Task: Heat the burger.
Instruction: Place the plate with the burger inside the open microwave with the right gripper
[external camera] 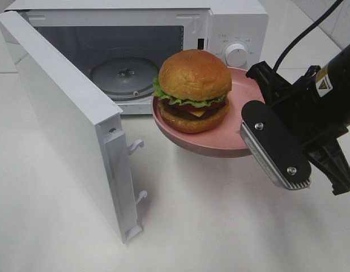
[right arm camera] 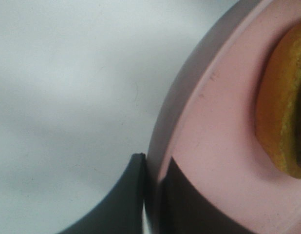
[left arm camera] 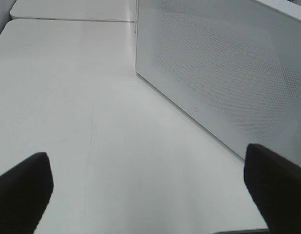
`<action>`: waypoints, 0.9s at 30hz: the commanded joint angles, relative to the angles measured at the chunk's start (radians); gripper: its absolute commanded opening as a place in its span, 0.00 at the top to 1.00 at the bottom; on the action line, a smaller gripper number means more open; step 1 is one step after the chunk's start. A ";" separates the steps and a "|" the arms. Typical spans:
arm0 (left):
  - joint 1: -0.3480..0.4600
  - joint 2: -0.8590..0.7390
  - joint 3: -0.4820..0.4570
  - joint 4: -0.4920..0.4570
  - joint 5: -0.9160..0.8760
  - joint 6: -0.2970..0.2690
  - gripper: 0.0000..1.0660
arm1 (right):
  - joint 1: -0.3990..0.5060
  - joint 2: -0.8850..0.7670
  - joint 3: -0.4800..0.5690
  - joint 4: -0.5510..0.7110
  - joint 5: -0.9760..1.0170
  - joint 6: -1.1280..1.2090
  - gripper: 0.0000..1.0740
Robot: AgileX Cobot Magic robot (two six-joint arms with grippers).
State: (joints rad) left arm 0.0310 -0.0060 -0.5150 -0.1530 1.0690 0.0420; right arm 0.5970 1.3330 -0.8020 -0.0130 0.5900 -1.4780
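- Pink plate (external camera: 212, 148), frame centre, carries the burger (external camera: 193, 90) in front of the open microwave (external camera: 237, 22).
- My right gripper (right arm camera: 153, 195) pinches its rim.
- My left gripper (left arm camera: 150, 190) is spread wide.

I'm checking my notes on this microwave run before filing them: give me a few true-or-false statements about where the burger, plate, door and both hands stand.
The microwave door stands open. True.
The burger is already inside the microwave. False: it sits on the pink plate, in front of the opening.
The right hand is clamped on the plate's rim. True.
The left hand holds the burger. False: it is open and empty above the table.
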 commanded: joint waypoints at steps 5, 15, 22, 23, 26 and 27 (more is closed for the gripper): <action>0.000 -0.015 0.001 -0.005 0.002 0.001 0.06 | -0.002 0.038 -0.068 0.013 -0.022 -0.022 1.00; 0.000 -0.015 0.001 -0.005 0.002 0.001 0.06 | 0.000 0.102 -0.149 0.047 -0.021 -0.034 1.00; 0.000 -0.015 0.001 -0.005 0.002 0.001 0.06 | 0.015 0.149 -0.185 0.061 -0.051 -0.075 1.00; 0.000 -0.015 0.001 -0.005 0.002 0.001 0.06 | 0.015 0.149 -0.185 0.061 -0.051 -0.075 1.00; 0.000 -0.015 0.001 -0.005 0.002 0.001 0.06 | 0.033 0.160 -0.185 0.065 -0.089 -0.080 1.00; 0.000 -0.015 0.001 -0.005 0.002 0.001 0.06 | 0.034 0.170 -0.187 0.079 -0.112 -0.088 1.00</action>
State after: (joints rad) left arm 0.0310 -0.0060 -0.5150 -0.1530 1.0690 0.0420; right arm 0.6240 1.5010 -0.9650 0.0470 0.5750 -1.5510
